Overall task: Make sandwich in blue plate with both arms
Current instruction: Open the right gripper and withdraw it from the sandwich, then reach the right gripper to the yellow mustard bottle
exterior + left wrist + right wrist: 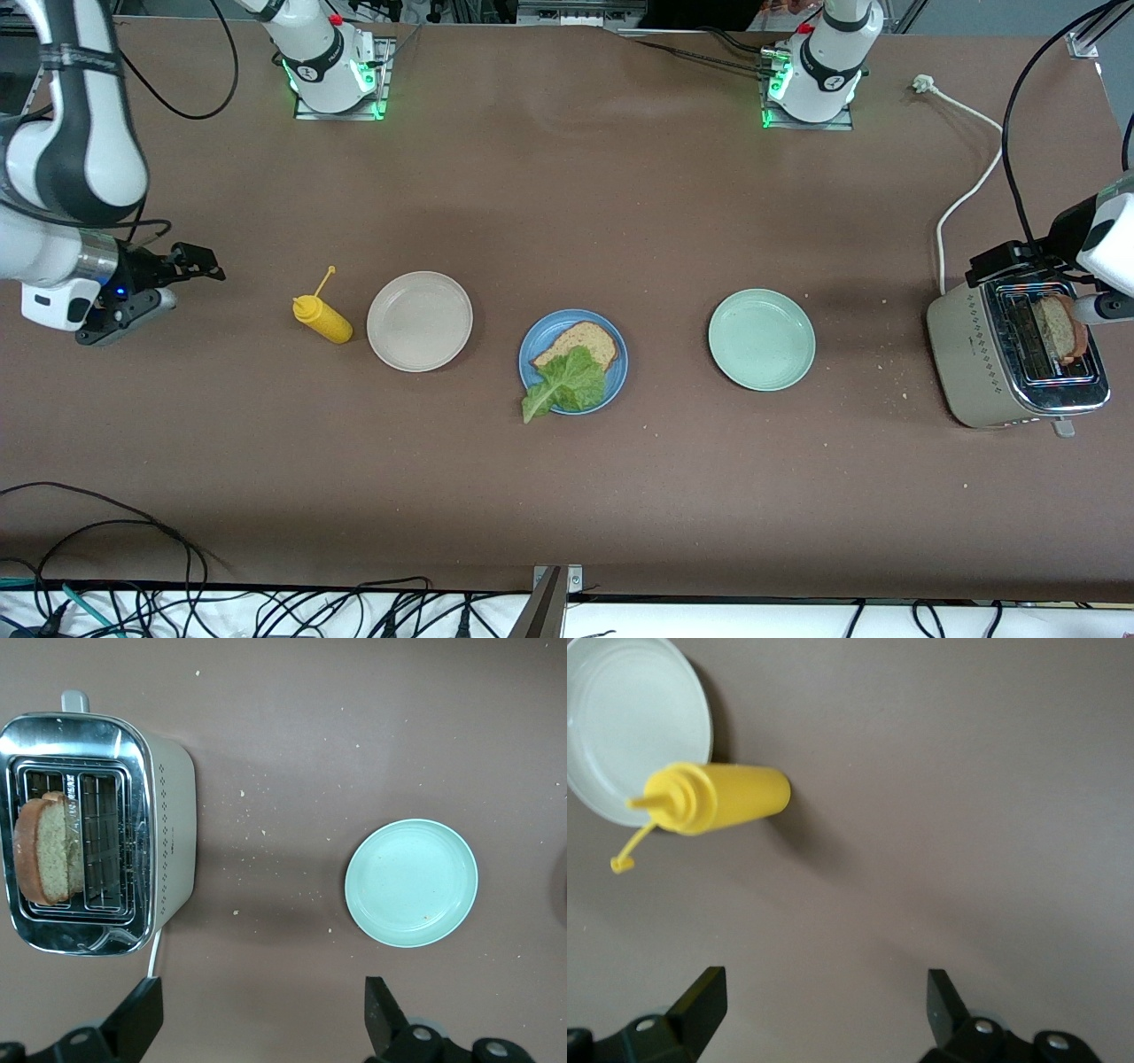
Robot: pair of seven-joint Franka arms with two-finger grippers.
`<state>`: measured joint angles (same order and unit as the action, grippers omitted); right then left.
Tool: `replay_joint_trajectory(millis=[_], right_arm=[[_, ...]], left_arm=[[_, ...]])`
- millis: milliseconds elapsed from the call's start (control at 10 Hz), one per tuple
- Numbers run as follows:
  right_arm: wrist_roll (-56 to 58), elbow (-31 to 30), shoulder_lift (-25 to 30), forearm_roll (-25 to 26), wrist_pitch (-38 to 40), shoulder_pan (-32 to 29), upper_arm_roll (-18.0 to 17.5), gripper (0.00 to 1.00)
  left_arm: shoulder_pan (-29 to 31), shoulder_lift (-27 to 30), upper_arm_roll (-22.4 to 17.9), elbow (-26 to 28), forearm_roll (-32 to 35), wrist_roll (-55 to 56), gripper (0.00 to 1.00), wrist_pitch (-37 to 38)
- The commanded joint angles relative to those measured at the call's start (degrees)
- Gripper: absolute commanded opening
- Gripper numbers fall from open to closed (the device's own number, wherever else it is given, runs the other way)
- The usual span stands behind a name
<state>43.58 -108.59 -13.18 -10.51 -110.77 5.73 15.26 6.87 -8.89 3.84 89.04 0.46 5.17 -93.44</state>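
We see the round blue plate (615, 379) holding brown toast (580, 341) under ruffled green lettuce (563, 384), left gripper (264, 1020) released over the silver toaster (966, 354), right gripper (824, 1014) released beside the yellow squeeze bottle (323, 320).

Left end effector (261, 1023) open, right end effector (824, 1014) open, both raised

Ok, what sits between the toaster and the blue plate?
In the front view, only the pale green plate lies between the toaster and the blue plate, with bare brown table on either side.
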Motion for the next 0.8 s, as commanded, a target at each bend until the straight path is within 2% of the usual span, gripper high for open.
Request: replay_joint_trajectory(millis=[0, 500, 700], right_arm=[[20.6, -3.5, -2.0, -10.9, -2.2, -6.1, -1.0, 1.00], [54.1, -3.3, -9.9, -26.9, -2.0, -9.3, -1.0, 1.00], [65.8, -3.2, -13.3, -35.7, -1.3, -9.7, -1.0, 1.00]], left_arm=[[0.3, -0.2, 0.4, -0.8, 1.3, -1.2, 1.00, 1.0], [0.3, -0.3, 0.4, -0.7, 1.3, -1.1, 1.00, 1.0], [0.3, -0.3, 0.4, -0.7, 1.3, -1.1, 1.00, 1.0]])
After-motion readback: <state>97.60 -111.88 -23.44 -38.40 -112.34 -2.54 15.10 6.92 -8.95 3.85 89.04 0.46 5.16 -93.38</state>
